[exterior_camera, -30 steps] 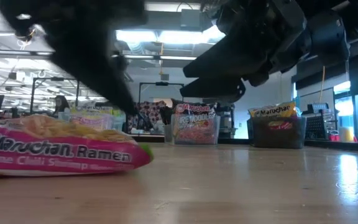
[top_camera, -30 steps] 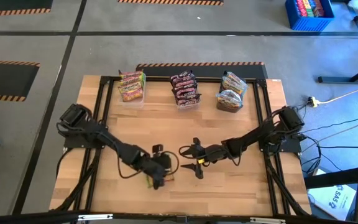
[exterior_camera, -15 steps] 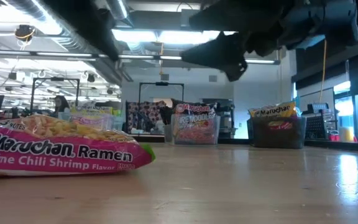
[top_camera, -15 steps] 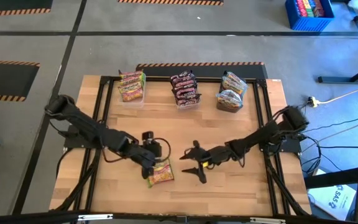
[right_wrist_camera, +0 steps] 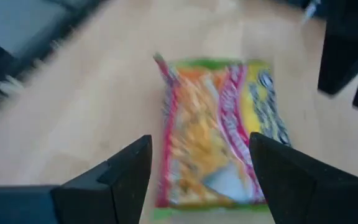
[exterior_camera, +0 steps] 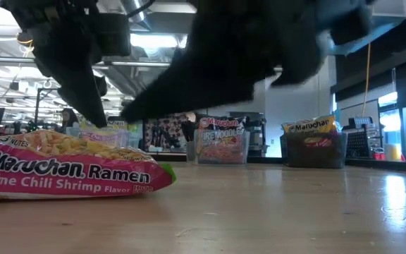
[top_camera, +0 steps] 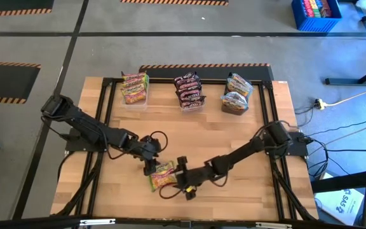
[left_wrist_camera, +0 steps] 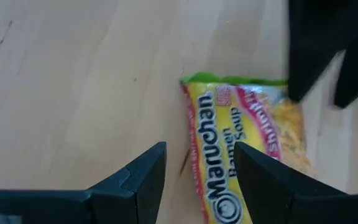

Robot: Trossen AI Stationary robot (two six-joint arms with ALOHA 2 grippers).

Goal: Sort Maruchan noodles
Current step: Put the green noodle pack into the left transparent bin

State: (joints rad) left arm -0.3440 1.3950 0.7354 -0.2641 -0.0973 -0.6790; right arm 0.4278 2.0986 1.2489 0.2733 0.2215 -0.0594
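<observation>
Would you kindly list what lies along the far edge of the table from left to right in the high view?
Clear tub of yellow-green noodle packets → clear tub of dark maroon packets → dark grey tub of yellow-orange packets.

Bright overhead strip lights (exterior_camera: pixel 161 41) — right wrist view motion-blurred, low-view arms dark, unfocused.
</observation>
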